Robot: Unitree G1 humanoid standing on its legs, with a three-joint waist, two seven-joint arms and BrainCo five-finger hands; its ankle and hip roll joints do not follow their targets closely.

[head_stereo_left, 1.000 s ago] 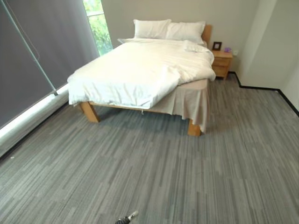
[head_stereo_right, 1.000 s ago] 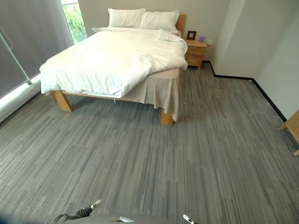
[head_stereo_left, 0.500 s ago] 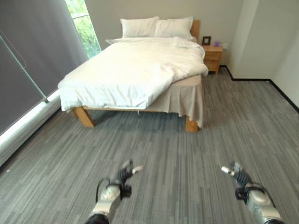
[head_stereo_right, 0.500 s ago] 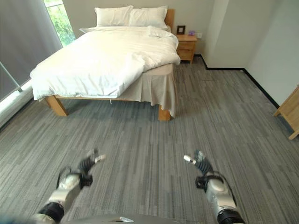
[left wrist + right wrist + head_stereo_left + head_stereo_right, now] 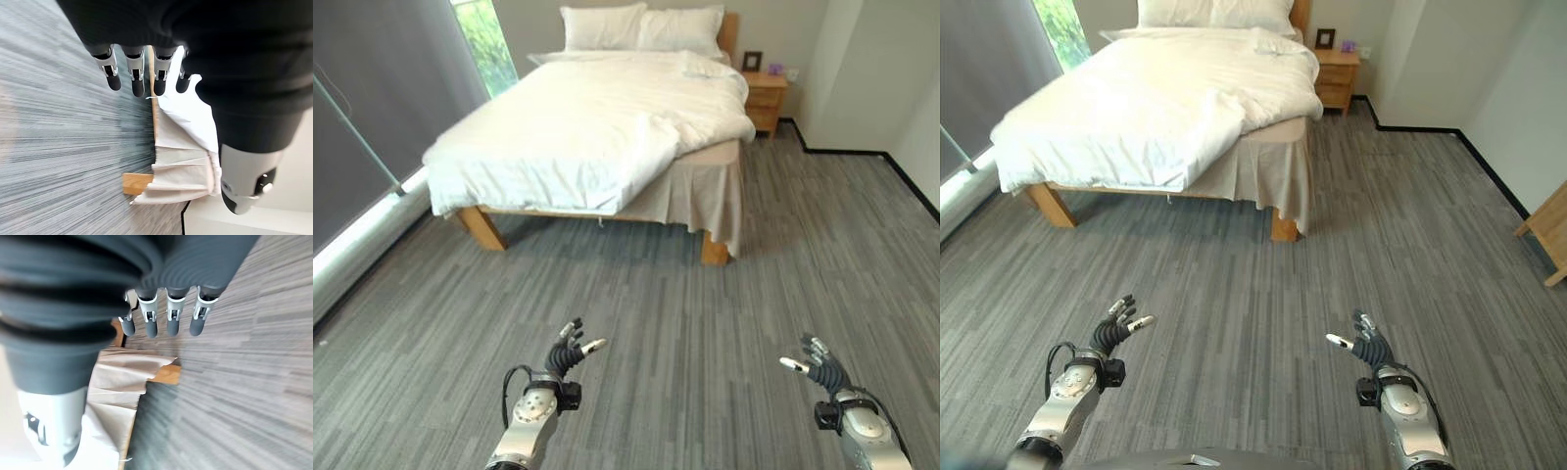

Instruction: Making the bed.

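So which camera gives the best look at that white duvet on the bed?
The left eye view: the duvet shows whole, rumpled and pulled askew, baring the bed skirt. The right eye view shows nearly the same. Both wrist views catch just a corner past the fingers.

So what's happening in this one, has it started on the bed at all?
Not yet. The robot stands on the carpet some way from the bed, with its left hand and right hand held out in front, open and empty. The white duvet lies rumpled and skewed, leaving the beige bed skirt bare at the near corner.
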